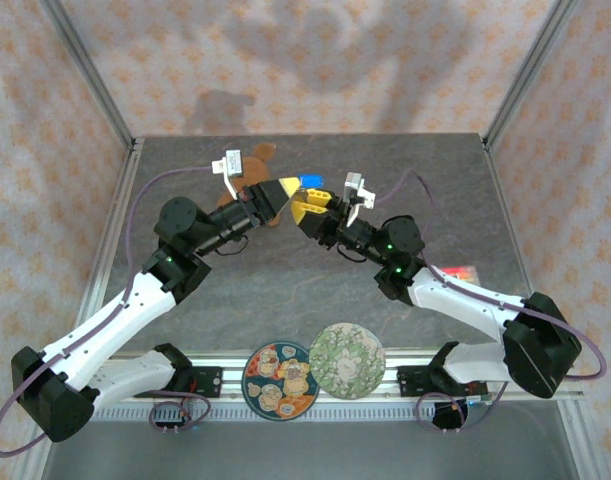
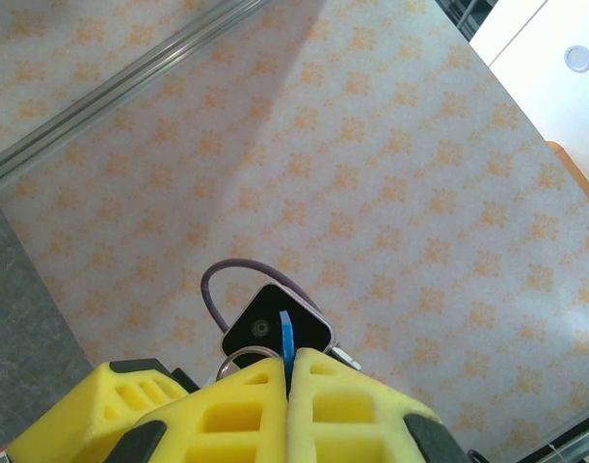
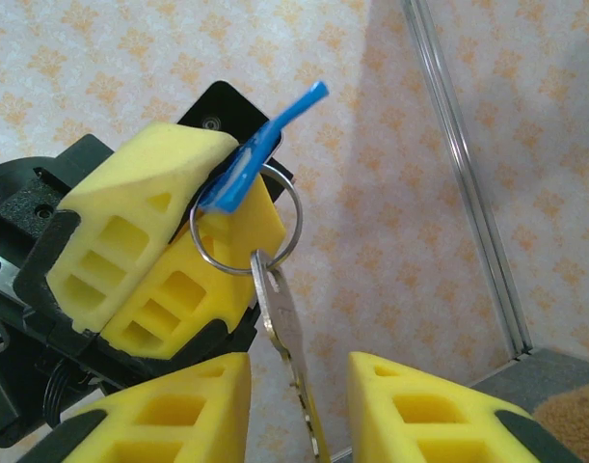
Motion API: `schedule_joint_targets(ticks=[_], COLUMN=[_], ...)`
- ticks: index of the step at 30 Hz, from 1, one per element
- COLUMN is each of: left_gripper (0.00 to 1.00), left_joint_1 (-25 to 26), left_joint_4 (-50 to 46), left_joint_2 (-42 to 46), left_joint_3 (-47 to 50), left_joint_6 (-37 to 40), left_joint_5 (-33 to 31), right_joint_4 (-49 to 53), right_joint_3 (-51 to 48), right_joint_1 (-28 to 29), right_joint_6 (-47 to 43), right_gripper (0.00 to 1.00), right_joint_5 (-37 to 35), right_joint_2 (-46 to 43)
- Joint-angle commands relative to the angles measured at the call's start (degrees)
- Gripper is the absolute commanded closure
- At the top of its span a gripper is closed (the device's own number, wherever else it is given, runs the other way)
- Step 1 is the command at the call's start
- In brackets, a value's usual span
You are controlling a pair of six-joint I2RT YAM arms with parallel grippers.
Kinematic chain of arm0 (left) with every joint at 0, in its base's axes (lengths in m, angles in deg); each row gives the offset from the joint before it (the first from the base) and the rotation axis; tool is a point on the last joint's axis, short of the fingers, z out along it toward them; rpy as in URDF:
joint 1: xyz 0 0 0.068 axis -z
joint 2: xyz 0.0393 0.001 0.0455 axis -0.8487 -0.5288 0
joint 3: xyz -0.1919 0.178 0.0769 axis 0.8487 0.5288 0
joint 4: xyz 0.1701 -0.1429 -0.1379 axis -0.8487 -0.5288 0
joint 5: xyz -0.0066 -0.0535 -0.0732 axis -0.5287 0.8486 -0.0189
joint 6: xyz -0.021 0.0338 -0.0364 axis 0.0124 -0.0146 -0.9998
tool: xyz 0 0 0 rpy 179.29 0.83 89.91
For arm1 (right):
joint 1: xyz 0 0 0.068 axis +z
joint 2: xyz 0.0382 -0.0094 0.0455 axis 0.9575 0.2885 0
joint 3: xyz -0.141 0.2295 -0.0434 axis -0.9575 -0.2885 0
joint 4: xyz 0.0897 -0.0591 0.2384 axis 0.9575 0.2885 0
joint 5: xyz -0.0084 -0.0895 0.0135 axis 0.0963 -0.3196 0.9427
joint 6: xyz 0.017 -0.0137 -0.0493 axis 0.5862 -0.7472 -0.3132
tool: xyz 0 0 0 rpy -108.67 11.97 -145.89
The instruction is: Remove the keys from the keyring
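Both grippers meet in mid-air over the table's middle. My left gripper point(image 1: 288, 190) point(image 2: 289, 365) is shut on a flat blue key point(image 2: 286, 336) point(image 3: 251, 159) tag, pinched edge-on between its yellow pads. The metal keyring point(image 3: 232, 271) point(image 2: 230, 356) hangs from that blue tag beside the left fingers point(image 3: 130, 207). A silver key point(image 3: 285, 319) dangles from the ring and hangs down in the gap of my right gripper point(image 3: 299, 405) point(image 1: 308, 212). The right jaws stand open, with space on both sides of the silver key.
A brown plush toy point(image 1: 257, 158) lies on the grey table point(image 1: 315, 290) behind the left gripper. Two round patterned discs point(image 1: 280, 380) point(image 1: 347, 360) sit at the near edge between the arm bases. A small red item point(image 1: 461, 270) lies at the right.
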Motion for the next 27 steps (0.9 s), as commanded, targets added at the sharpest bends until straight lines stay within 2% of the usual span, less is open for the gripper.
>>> schedule_joint_targets(ticks=[1, 6, 10, 16, 21, 27], left_gripper=[1.00, 1.00, 1.00, 1.00, 1.00, 1.00], left_joint_1=[0.43, 0.43, 0.42, 0.43, 0.43, 0.17], left_joint_4=[2.98, 2.99, 3.43, 3.57, 2.84, 2.31], left_joint_2=[0.82, 0.77, 0.56, 0.99, 2.03, 3.04], left_joint_3=[0.87, 1.19, 1.16, 1.31, 2.21, 2.88], left_joint_6=[-0.29, -0.29, -0.54, -0.56, -0.03, 0.49], left_joint_5=[-0.56, -0.74, -0.74, -0.99, -2.27, -3.57], right_joint_4=[-4.03, -3.89, -3.84, -3.56, -1.45, 4.80], right_joint_3=[1.34, 1.76, 2.03, 2.21, 2.29, 2.96], right_joint_1=[0.35, 0.44, 0.44, 0.45, 0.45, 0.45], right_joint_6=[0.28, 0.23, 0.40, 0.28, -0.16, -0.52], right_gripper=[0.62, 0.63, 0.79, 0.95, 1.00, 1.00], right_joint_5=[-0.42, -0.17, 0.70, 1.07, 0.52, -0.09], right_joint_2=[-1.36, -1.76, -1.63, -2.02, -3.52, -4.40])
